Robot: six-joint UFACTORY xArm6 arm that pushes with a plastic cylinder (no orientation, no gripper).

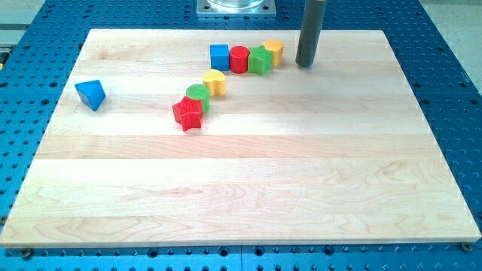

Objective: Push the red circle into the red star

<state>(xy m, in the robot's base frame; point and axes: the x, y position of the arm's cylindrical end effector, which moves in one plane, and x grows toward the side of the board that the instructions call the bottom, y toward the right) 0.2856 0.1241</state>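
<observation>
The red circle (pixel 239 59) stands near the view's top in a row, between a blue square block (pixel 219 56) on its left and a green star-like block (pixel 260 60) on its right. A yellow block (pixel 274 51) touches the green one. The red star (pixel 187 114) lies lower left, touching a green circle (pixel 198 95); a yellow heart-like block (pixel 215 81) sits just above that. My tip (pixel 304 63) rests on the board right of the yellow block, apart from it, about 85 px right of the red circle.
A blue triangle block (pixel 91 94) lies alone at the view's left. The wooden board (pixel 241 188) sits on a blue perforated table (pixel 452 90). A metal base (pixel 236 7) shows at the view's top edge.
</observation>
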